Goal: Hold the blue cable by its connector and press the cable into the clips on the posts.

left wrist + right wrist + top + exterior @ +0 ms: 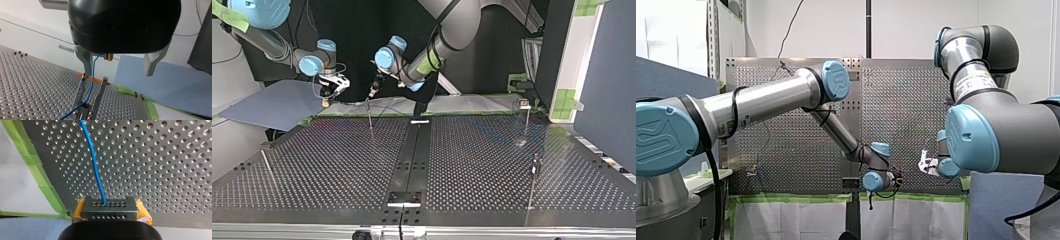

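A grey perforated table (337, 165) spreads under both tools. It is edged with green tape (47, 187), with a blue-grey sheet (175, 85) beyond its edge and a white wall behind. My right gripper (110, 211) clamps the black connector (110, 205) between its yellow pads. The blue cable (96, 167) leaves the connector and runs ahead of that tool, over the table. My left gripper (118, 72) hangs with its metal fingers spread wide, gripping nothing. The cable passes just beside one finger and drops between the two prongs of a clip (99, 93) directly under it. I judge the pressing step is in hand at this clip. I cannot tell whether the cable is seated. The next move calls for a downward push while my right gripper keeps the line taut.
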Tool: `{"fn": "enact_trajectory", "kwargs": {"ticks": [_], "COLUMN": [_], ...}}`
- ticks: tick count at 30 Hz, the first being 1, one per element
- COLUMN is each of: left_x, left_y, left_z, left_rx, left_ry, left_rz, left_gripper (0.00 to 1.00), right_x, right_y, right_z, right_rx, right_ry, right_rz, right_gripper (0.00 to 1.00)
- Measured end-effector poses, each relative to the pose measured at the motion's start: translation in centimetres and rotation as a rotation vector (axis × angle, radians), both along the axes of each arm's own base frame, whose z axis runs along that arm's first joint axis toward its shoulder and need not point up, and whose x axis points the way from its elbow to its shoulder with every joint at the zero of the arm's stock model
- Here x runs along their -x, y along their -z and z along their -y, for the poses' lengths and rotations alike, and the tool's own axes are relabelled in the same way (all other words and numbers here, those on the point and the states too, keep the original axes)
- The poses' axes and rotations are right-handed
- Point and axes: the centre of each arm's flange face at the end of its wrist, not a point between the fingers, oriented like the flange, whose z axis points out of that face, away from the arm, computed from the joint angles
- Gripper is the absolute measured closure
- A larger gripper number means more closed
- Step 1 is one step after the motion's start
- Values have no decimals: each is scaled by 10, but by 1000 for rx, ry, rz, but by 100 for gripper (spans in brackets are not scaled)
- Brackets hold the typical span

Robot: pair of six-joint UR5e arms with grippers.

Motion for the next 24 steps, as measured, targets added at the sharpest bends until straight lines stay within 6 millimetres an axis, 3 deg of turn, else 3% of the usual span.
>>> {"fn": "enact_trajectory", "kwargs": {"ticks": [15,24], "left_x": [1,8], "left_y": [2,-5], "left_z": [-3,-17], "left_rx": [-37,-152], "left_ry": [-4,-40], "left_rz": [-9,-11], "left_gripper": [0,0], "right_x": [-1,-4], "right_y": [1,1], "right_z": [-1,-2], "right_rx": [-2,-6], "right_ry": [-1,-9], "right_rz": [3,10], "right_gripper": [100,100]}}
